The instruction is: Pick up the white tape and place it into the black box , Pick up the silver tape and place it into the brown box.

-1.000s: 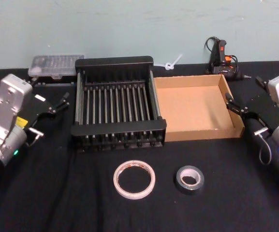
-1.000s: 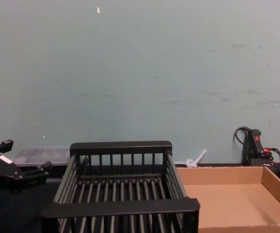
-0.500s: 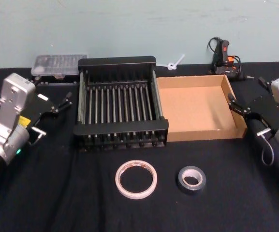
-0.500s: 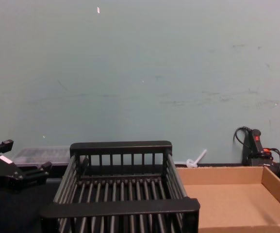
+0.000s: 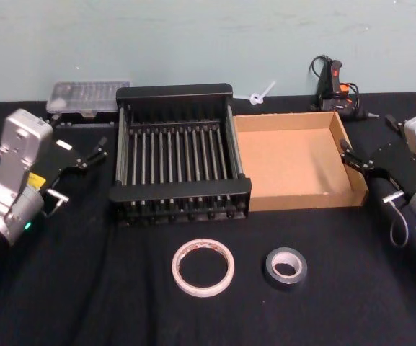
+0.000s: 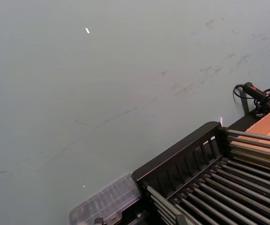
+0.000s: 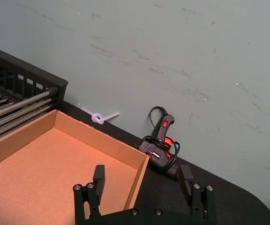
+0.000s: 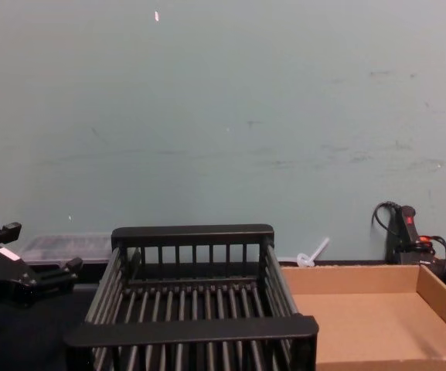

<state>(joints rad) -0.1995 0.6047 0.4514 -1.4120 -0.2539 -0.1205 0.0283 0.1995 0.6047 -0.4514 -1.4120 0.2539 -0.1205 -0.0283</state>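
While both tapes lie flat on black table [image 5: 85, 288], neither is gripped. White tape [image 5: 202, 268] at front centre, before black box [image 5: 181, 193]. Silver tape [image 5: 285, 267] just right of it, well apart from brown box [image 5: 294, 198]. Boxes side by side, touching, black one on left. Left gripper [image 5: 92, 155] left of black box, fingers spread, holding nothing. Right gripper [image 5: 370, 155] at brown box's right wall, fingers [image 7: 98, 178] wide apart, holding nothing. Glue gun [image 5: 334, 86] and clear case [image 5: 89, 97] at back by wall.
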